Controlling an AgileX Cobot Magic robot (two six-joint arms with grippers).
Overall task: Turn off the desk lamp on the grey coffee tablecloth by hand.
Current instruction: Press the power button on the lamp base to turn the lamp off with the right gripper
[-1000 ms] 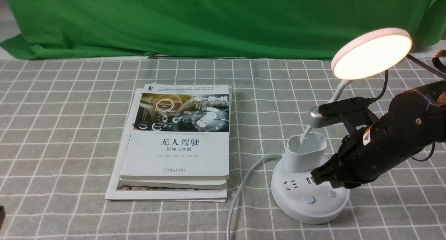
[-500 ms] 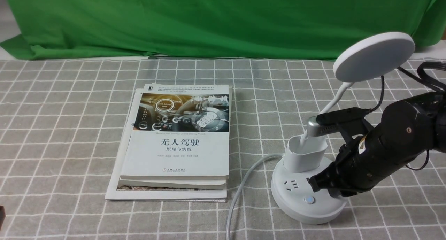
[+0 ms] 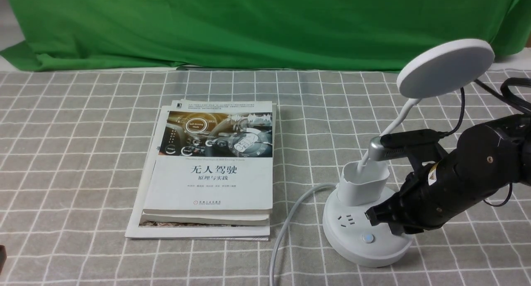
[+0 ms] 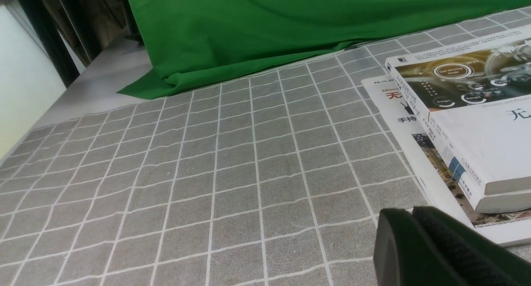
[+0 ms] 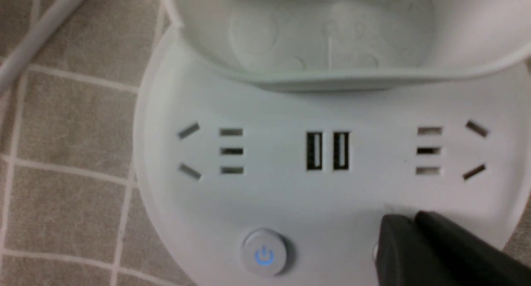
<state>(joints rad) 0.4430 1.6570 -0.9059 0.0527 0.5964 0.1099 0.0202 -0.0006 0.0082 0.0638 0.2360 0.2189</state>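
The white desk lamp [image 3: 363, 186] stands on the grey coffee tablecloth [image 3: 83, 153] at the front right. Its disc head [image 3: 446, 68] is dark. My right gripper [image 3: 372, 217], the hand, is shut and empty, with its tip over the round base [image 3: 352, 246] right of the blue-lit power button [image 3: 367, 238]. In the right wrist view the shut tips [image 5: 404, 224] lie on the base [image 5: 290, 203], covering most of the second button, next to the power button [image 5: 264, 253]. My left gripper [image 4: 408, 214] is shut and empty, over the cloth at the far left.
A stack of books [image 3: 211, 169] lies on the cloth left of the lamp and shows in the left wrist view [image 4: 477, 124]. The lamp's grey cord [image 3: 286, 223] runs from the base to the front edge. A green backdrop cloth [image 3: 249, 24] hangs behind.
The lamp head was lit a second ago and is now dark. My right gripper dropped onto the base over the second button and has since stayed about there.
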